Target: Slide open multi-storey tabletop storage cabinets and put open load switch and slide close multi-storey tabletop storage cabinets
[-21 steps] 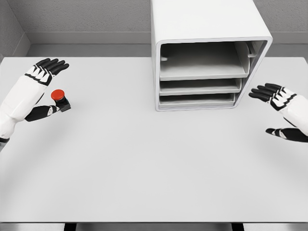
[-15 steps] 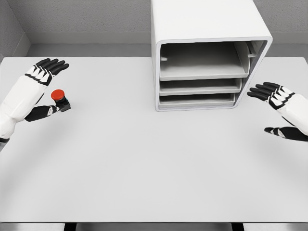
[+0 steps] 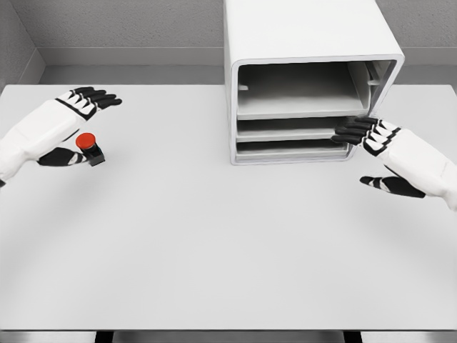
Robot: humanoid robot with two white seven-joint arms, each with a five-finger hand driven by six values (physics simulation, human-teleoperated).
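No text, label, brand, number or sign can be read anywhere, neither on the white storage cabinet (image 3: 307, 43) nor on the red-capped switch (image 3: 88, 146).

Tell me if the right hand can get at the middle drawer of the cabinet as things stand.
Probably yes. The right hand is open, its fingertips at the right end of the middle drawer of the cabinet, with nothing between them.

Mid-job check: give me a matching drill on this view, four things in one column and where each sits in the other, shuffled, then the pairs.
1. left hand
2. right hand
3. load switch
4. cabinet

A. table's far side, right of centre
B. fingertips at the cabinet's lower right front
C. on the table, far left, red top
D. open, spread around the switch

Pairs: 1-D, 2-B, 3-C, 4-A
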